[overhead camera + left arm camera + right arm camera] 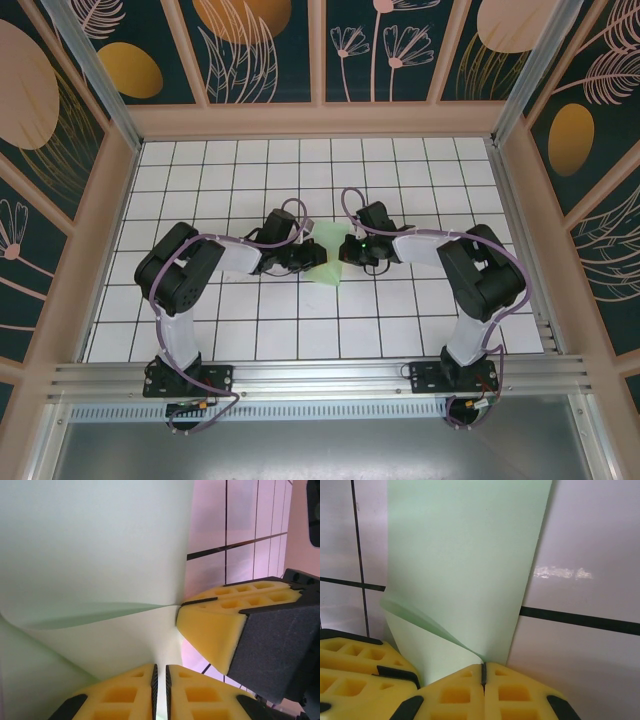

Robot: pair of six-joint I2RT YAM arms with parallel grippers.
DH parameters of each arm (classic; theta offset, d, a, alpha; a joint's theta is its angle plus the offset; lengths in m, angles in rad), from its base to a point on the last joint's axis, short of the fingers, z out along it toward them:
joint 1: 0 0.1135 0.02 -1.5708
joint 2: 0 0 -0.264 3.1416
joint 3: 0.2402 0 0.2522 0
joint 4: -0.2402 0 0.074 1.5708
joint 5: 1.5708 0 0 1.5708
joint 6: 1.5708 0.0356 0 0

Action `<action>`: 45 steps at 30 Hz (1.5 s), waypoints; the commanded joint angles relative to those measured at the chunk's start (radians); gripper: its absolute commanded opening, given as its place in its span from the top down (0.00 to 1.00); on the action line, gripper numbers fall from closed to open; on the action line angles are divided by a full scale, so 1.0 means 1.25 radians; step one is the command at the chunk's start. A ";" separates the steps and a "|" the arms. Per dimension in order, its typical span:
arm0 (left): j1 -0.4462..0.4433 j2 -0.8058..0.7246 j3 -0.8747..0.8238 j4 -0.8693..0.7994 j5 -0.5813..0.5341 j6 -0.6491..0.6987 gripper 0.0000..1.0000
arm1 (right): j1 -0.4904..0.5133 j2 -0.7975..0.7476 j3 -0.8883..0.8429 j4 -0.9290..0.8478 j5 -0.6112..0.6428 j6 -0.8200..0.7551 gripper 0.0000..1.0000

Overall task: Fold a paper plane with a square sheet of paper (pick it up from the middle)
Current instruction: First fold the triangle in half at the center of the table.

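Paper, a thin pale mint-green folded sheet, is at the middle of your white tiled counter. Your left gripper is part open by it, and your right gripper pinches tight on it.

White grid-tiled tabletop, pink-framed dark floral walls.

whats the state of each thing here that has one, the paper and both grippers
paper, partly folded, layers curling apart, pinched from one side
left gripper, jaws part open by the paper
right gripper, jaws shut on the paper
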 commanded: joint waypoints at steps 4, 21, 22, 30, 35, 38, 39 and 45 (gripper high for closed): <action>-0.004 0.013 0.015 -0.034 -0.020 0.025 0.83 | -0.002 0.023 0.019 -0.004 -0.008 -0.021 0.96; -0.004 0.028 0.017 -0.076 -0.060 0.025 0.86 | -0.003 -0.020 0.032 -0.041 0.026 -0.016 0.92; -0.004 0.030 0.018 -0.076 -0.062 0.026 0.86 | -0.003 -0.030 0.033 -0.044 0.032 -0.016 0.91; -0.004 0.033 0.022 -0.095 -0.074 0.033 0.87 | -0.001 -0.092 0.015 -0.010 0.025 -0.007 0.86; -0.004 0.034 0.024 -0.108 -0.087 0.033 0.88 | 0.002 -0.090 0.008 0.002 0.006 -0.004 0.86; -0.004 0.033 0.024 -0.111 -0.092 0.031 0.88 | 0.006 -0.088 -0.001 0.012 -0.020 -0.009 0.86; -0.004 0.033 0.023 -0.111 -0.093 0.030 0.88 | 0.006 -0.083 -0.001 0.015 -0.039 -0.011 0.87; -0.003 0.032 0.021 -0.113 -0.104 0.017 0.88 | 0.012 -0.034 0.007 0.003 -0.056 -0.017 0.90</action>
